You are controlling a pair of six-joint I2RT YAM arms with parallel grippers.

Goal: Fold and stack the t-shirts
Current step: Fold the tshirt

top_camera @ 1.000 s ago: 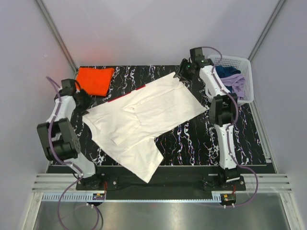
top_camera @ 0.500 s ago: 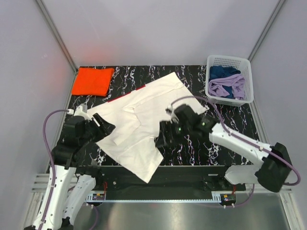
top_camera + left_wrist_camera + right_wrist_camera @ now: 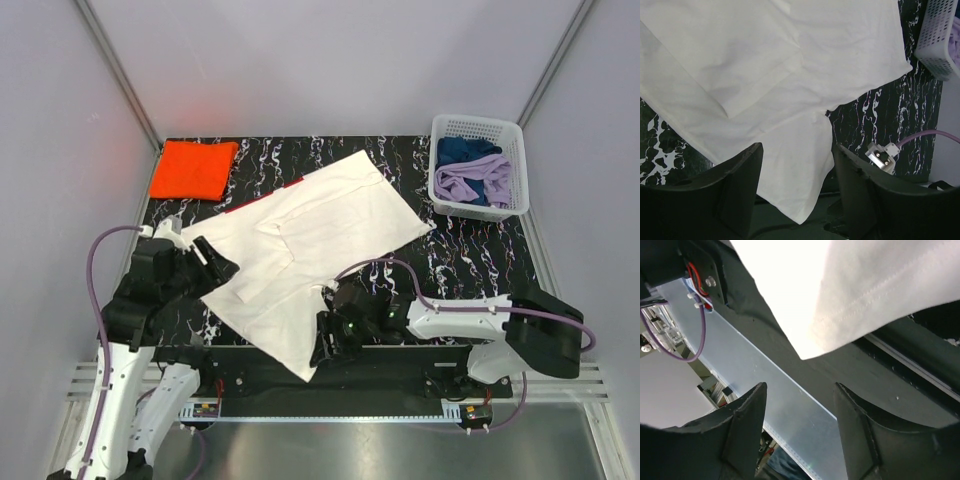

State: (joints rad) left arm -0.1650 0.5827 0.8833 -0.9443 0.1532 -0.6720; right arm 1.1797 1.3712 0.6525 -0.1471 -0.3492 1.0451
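Observation:
The white t-shirt (image 3: pixel 320 225) lies spread diagonally across the black marbled table, and its near corner (image 3: pixel 302 368) hangs over the front edge. A thin red strip shows along its far left edge. The orange t-shirt (image 3: pixel 193 168) sits folded at the back left corner. My left gripper (image 3: pixel 216 264) is open at the shirt's left edge; in the left wrist view it (image 3: pixel 797 150) hovers above the white cloth (image 3: pixel 790 75). My right gripper (image 3: pixel 325 345) is open low at the front edge, beside the hanging corner (image 3: pixel 840 305), with nothing between its fingers (image 3: pixel 747 415).
A white plastic basket (image 3: pixel 510 200) with blue and lilac clothes stands at the back right, and its wall (image 3: pixel 942 45) shows in the left wrist view. The metal frame rail (image 3: pixel 330 395) runs under the table's front edge. Bare table (image 3: pixel 470 260) shows right of the shirt.
My right arm has swung from the back by the basket down to the front edge beside the hanging corner. My left arm drew back from the orange shirt, then held still.

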